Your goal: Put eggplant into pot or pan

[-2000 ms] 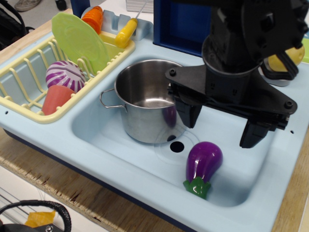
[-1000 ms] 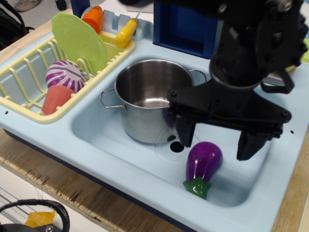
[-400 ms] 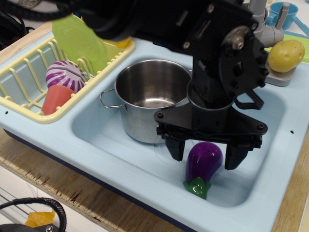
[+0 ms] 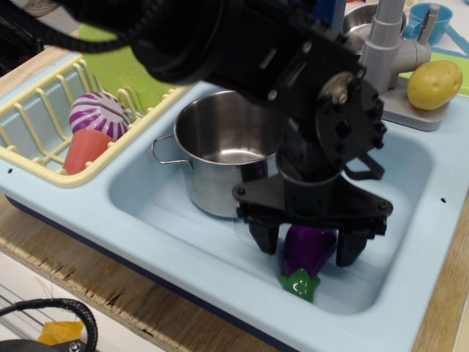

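The purple eggplant (image 4: 305,251) lies on the floor of the light blue sink (image 4: 168,213), its green cap toward the front. My black gripper (image 4: 306,247) is open and lowered over it, one finger on each side of the eggplant's body; I cannot tell if they touch it. The shiny steel pot (image 4: 220,150) stands upright and empty in the sink, just left of and behind the gripper. The arm hides the pot's right rim and handle.
A yellow dish rack (image 4: 44,125) at the left holds a purple-and-white striped ball (image 4: 99,114), an orange cup (image 4: 84,150) and a green plate (image 4: 121,77). A grey faucet (image 4: 388,51) and a yellow potato (image 4: 434,84) are at the back right. Wooden counter edge runs along the front.
The gripper has moved left and down from above the sink's right side, coming to straddle the eggplant. The eggplant and the pot have not moved.
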### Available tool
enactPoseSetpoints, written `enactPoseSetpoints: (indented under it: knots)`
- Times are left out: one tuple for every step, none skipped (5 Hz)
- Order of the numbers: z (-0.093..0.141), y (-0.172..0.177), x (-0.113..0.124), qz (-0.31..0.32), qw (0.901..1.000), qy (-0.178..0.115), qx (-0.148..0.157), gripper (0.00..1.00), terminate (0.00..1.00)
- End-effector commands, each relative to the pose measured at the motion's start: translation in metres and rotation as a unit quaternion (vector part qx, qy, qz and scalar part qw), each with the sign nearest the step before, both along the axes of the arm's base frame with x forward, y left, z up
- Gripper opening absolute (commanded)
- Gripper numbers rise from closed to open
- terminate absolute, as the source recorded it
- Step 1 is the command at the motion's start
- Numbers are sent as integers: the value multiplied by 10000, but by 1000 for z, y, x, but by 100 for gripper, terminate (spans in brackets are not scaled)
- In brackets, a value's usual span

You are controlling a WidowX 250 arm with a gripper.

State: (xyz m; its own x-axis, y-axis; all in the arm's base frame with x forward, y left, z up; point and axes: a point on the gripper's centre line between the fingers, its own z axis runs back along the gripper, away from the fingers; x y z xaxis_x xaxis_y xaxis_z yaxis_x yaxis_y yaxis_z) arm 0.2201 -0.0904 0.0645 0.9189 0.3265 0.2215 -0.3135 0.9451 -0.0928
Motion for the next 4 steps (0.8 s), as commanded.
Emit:
enactPoseSetpoints:
  knots:
    - [-12, 0, 6, 202, 9997, 4, -152, 0, 0]
    - [-2, -4, 1, 179, 9997, -86, -158, 0, 0]
    - [16, -10, -6, 138, 9998, -150, -31, 0, 0]
    - [39, -13, -6, 3, 9997, -217, 110, 0, 0]
